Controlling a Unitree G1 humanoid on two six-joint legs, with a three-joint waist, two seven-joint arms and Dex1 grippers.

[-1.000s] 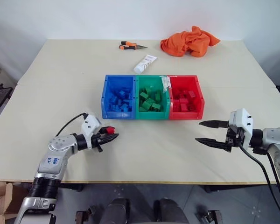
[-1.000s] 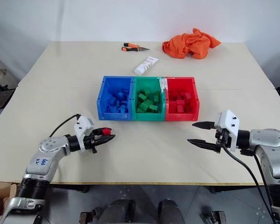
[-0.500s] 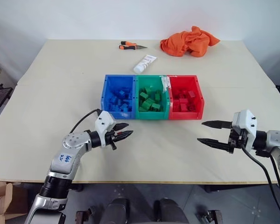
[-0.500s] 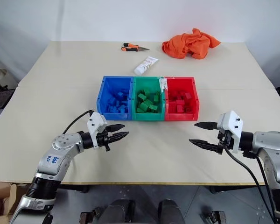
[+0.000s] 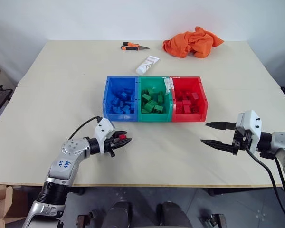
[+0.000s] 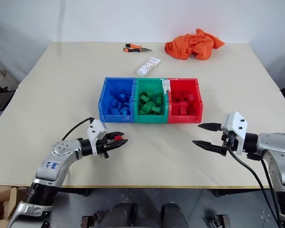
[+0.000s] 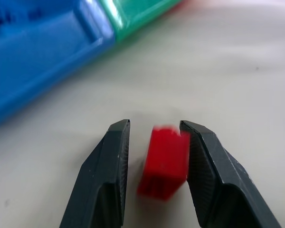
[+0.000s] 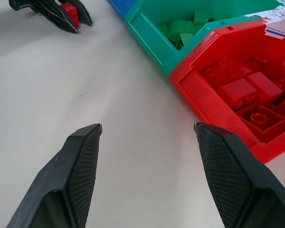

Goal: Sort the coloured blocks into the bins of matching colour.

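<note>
My left gripper [image 5: 125, 140] is part open around a small red block [image 7: 164, 161], low over the table in front of the blue bin [image 5: 119, 116]. The block [image 5: 119, 137] sits between the two black fingers, pressed against one pad. Blue, green [image 5: 154, 117] and red [image 5: 190, 117] bins stand joined in a row mid-table, each holding several blocks of its own colour. My right gripper [image 5: 213, 134] hovers open and holds nothing, in front of and to the right of the red bin. The right wrist view also catches the left gripper with its red block [image 8: 70, 13].
At the back of the table lie a crumpled orange cloth [image 5: 192, 42], orange-handled pliers [image 5: 133, 46] and a white tube [image 5: 147, 65]. Bare tabletop stretches between the two grippers, and the table's front edge runs just below them.
My left gripper has moved to the right with the red block, ending nearer the blue bin's front. The right gripper has stayed open and nearly still.
</note>
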